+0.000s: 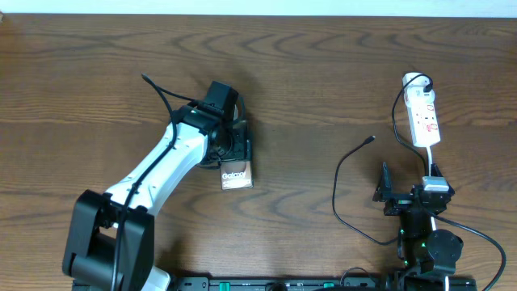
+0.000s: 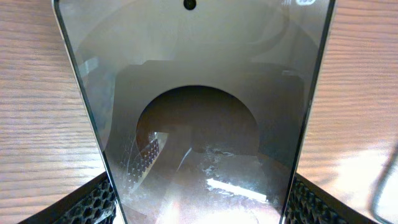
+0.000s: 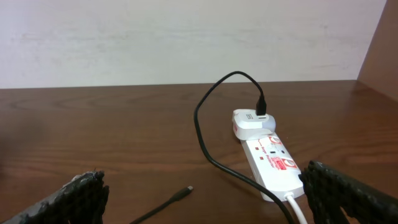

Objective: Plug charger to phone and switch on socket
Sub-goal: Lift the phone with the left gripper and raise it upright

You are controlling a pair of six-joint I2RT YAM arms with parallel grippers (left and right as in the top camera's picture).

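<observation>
The socket lies on the bench with a white adapter plugged into its far end. The charger runs from that adapter and loops round to the socket's left. Its loose tip rests on the wood there, touching nothing. The right pincer hangs just on the near side of the socket, spread wide and empty. Well to the socket's left is the phone. The left pincer is closed on its long edges, pads against both sides.
</observation>
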